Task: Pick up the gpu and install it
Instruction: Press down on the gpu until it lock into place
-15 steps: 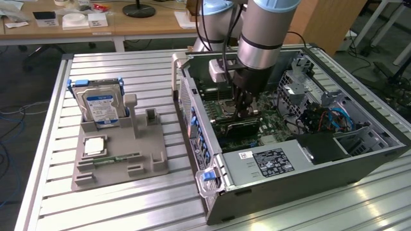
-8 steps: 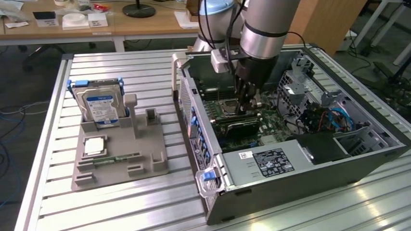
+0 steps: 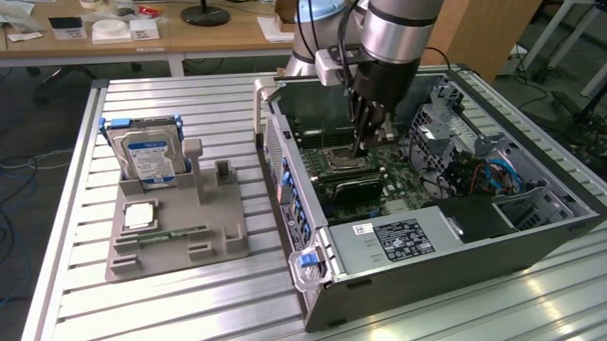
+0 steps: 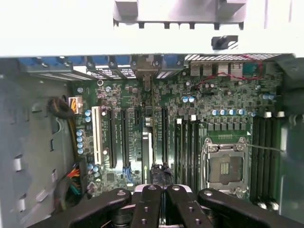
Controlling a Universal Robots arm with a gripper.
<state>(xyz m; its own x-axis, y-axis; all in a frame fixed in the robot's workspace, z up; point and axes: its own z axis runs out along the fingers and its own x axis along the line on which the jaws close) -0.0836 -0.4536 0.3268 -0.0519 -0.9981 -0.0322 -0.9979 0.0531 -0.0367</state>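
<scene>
Grey plastic parts holder [image 3: 180, 241] sits on a slatted aluminium table [image 3: 190, 305], well to the exterior view's left of an open computer case [image 3: 455, 263]. In the holder, a silver hard drive [image 3: 147, 160] with a blue label stands upright and a narrow green memory strip [image 3: 170, 233] lies flat. Inside the case, the arm's black gripper [image 3: 365, 145] reaches down over the green motherboard [image 3: 399, 181]. Its fingers [image 4: 147, 204] are pressed together. The gpu [image 4: 147, 147] stands edge-on among the motherboard's expansion slots, directly below the fingertips, beside the empty processor socket [image 4: 227, 166]. The fingers do not pinch the card.
</scene>
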